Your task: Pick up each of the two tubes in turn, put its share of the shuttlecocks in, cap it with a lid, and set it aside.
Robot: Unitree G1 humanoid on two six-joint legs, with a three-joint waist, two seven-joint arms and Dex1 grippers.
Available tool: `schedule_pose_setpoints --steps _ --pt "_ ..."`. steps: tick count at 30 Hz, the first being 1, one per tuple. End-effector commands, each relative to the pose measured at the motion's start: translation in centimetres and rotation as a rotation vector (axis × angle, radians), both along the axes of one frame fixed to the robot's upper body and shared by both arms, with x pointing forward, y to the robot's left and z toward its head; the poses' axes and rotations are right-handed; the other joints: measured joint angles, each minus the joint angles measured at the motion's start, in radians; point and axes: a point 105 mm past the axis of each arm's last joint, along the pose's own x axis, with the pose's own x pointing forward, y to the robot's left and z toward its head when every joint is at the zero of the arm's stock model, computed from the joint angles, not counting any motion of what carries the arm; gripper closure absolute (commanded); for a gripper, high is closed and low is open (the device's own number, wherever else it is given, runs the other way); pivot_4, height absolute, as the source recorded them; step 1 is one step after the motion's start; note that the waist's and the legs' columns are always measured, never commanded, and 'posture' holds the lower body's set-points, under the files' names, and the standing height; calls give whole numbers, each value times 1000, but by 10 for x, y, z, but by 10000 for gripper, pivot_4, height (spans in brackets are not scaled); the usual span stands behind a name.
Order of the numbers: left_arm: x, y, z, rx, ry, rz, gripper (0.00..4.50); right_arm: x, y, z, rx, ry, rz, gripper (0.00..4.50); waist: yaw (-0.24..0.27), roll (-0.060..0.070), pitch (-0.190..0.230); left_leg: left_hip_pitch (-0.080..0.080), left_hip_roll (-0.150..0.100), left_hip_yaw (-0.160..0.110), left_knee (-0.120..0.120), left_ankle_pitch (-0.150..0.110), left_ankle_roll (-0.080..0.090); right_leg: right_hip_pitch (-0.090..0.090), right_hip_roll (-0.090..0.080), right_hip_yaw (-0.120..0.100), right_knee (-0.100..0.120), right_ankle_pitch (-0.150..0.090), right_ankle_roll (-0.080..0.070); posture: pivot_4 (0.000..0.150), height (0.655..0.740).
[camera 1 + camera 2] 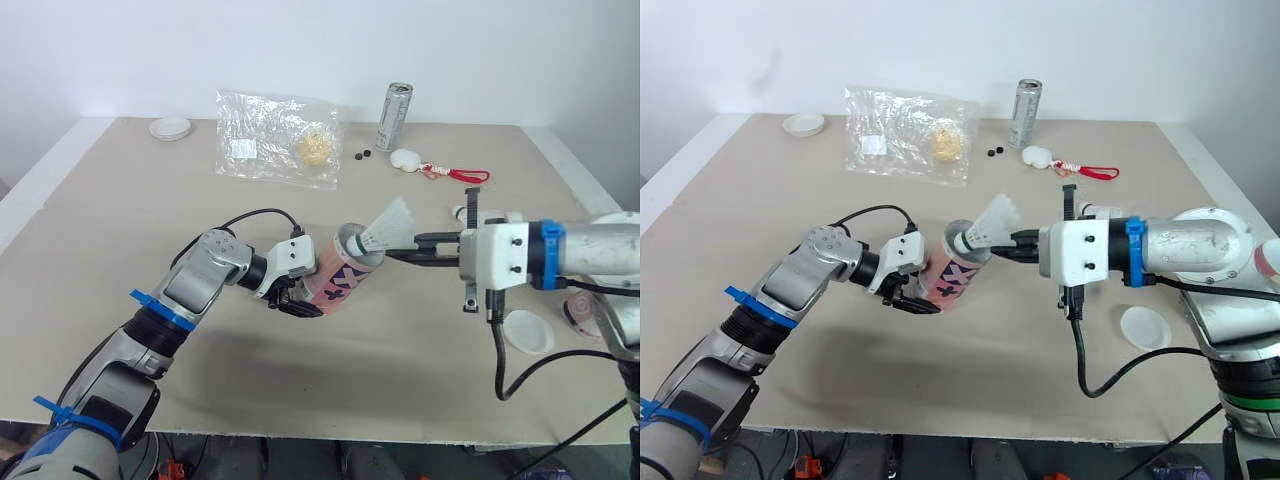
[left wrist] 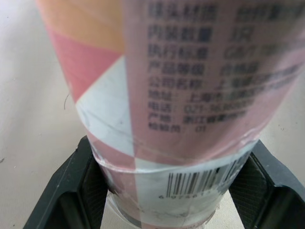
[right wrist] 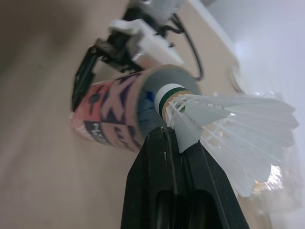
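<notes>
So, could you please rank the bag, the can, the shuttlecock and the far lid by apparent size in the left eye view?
1. bag, clearly largest.
2. can and shuttlecock look about alike; the shuttlecock is nearer the camera, so I won't rank them.
3. far lid, smallest.

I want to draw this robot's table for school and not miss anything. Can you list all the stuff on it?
table: one, beige, under everything
tubes: two, pink and white, one tilted, mid-table in the left gripper, the other partly hidden behind the right arm
shuttlecocks: two, white, one with its cork end at the tube's open mouth, the other lying by the right gripper
lids: two, white, one at the far left, the other near the front right
plastic bag: one, clear with something yellowish inside, far side
can: one, silver, upright, far side
small bits: two, black, beside the can
charm: one, white with a red cord, right of the can
left gripper: black fingers, shut on the tube
right gripper: black fingers, shut on the shuttlecock
</notes>
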Motion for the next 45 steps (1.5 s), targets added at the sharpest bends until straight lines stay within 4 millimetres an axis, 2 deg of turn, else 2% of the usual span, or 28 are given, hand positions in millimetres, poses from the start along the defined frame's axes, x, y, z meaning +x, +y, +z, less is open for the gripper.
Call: schedule_pose_setpoints --steps 1,3,9,13,15,17,18,20,24,27,37,45 --pt "-1 -2 4 -6 -26 -1 15529 0 3 7 0 -24 34 37777 0 0 0 0 0 0 0 0 0 0 0 0 0 0 0 1500 7400" --pt "-2 -2 4 -7 -27 2 15529 0 4 10 17 -20 40 30306 0 0 0 0 0 0 0 0 0 0 0 0 0 1 1 1500 7400" --pt "-3 2 3 -2 -25 12 15529 1 2 40 259 79 0 1080 0 0 0 0 0 0 0 0 0 0 0 0 1 2 3 1500 7400" --pt "-3 2 3 0 -24 13 15529 18 -20 56 522 202 -176 1080 0 0 0 0 0 0 0 0 0 0 0 0 0 2 3 1500 7400" --pt "-2 2 3 1 -23 13 15529 40 -48 58 685 236 -364 1080 0 0 0 0 0 0 0 0 0 0 0 0 1 3 3 1500 7400" --pt "-3 1 3 2 -22 9 15529 71 -104 37 906 244 -719 1080 1 -2 -1 0 0 -1 1 0 0 0 0 0 1 3 3 1500 7400" --pt "-2 1 3 1 -22 8 15529 79 -125 23 971 238 -854 1080 2 -4 -2 0 0 -1 1 0 0 0 0 0 1 3 2 1500 7400" --pt "-1 1 3 0 -22 8 15529 85 -141 7 1025 236 -977 1080 4 -5 -2 0 0 -2 2 0 0 1 0 -1 0 3 3 1500 7400" --pt "-2 0 3 1 -22 4 15529 90 -148 -25 1012 253 -1081 1080 -2 2 -2 -1 0 1 2 0 1 -1 0 1 1 4 4 1500 7400" --pt "-2 0 3 3 -23 1 15529 99 -151 -41 1019 278 -1143 1080 -2 2 -2 -1 0 0 2 0 1 -1 1 1 2 4 4 1500 7400" --pt "-3 0 3 0 -19 9 15529 131 -140 -68 1001 362 -1227 1080 -3 2 -2 -1 0 1 3 0 1 0 1 2 1 6 5 1500 7400" --pt "-5 2 2 -2 -8 23 15529 148 -146 -75 1025 371 -1308 1080 -5 2 -2 -1 0 0 3 0 1 -1 1 2 1 5 5 1500 7400"
